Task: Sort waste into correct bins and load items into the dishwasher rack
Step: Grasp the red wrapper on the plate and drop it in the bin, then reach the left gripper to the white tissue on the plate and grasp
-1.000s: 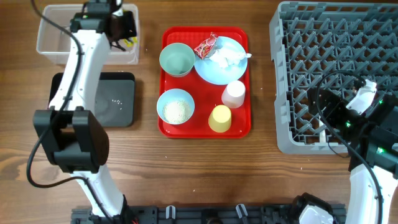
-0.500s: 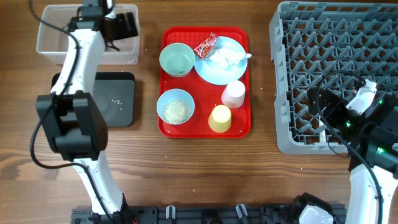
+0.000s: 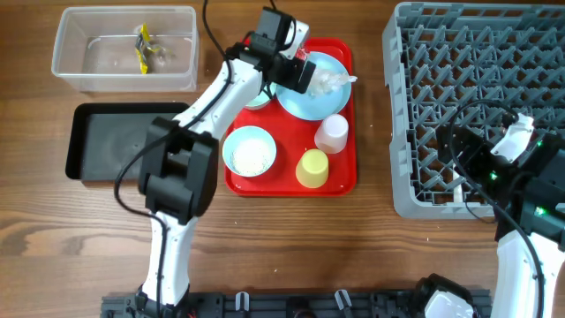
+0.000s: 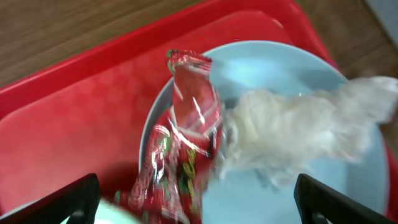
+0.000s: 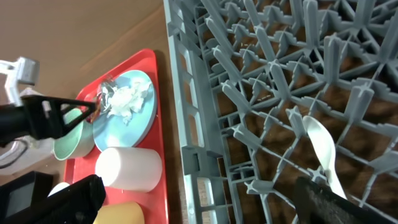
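Red wrapper on plate, print blurred, L pincer spread

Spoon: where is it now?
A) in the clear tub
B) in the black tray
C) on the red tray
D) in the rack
D: the right wrist view shows the spoon lying among the pegs of the rack.

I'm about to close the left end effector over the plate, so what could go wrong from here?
1. The red wrapper lies against the white crumpled wrapper, so the open left end effector may pinch both together.
2. The red wrapper lies across the rim of the pale blue plate. A descending finger could catch that rim and shift or tip the plate on the red tray.
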Robot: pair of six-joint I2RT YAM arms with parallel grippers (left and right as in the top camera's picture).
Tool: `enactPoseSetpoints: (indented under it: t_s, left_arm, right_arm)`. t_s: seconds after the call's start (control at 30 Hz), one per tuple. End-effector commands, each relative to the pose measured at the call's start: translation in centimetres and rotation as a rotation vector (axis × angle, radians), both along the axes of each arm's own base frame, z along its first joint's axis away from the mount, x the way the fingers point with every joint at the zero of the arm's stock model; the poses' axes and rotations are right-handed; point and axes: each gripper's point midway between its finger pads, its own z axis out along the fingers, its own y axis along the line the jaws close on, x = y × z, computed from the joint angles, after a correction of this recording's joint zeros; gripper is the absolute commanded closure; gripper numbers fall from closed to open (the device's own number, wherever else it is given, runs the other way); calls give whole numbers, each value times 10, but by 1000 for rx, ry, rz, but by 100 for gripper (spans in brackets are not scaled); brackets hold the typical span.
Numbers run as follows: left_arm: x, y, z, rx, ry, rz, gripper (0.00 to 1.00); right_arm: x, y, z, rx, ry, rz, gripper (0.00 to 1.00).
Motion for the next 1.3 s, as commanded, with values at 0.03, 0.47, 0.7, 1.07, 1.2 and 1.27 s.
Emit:
enactPoseSetpoints:
  t_s: [0.03,0.47,0.7,1.07,1.2,1.27]
  left_arm:
    - [13,-2,-36,23,-13,-6,0]
    - [12,-10,-34,10,-23,-20,96]
    - [27,30,90,25,-234,136,96]
    - [53,312,72,245,-160,681,83]
    - [53,322,64,188,-133,671,0]
    - [55,311,66,172,-140,647,0]
  right_arm:
    - [2,-5,-1,-1,13,-17,0]
    - [3,-6,-4,3,23,-17,0]
    - [3,-5,-4,4,23,-17,0]
    - [2,-5,-5,10,31,-18,0]
    - [2,-5,-5,10,30,-18,0]
    - [2,-5,-5,10,30,-18,0]
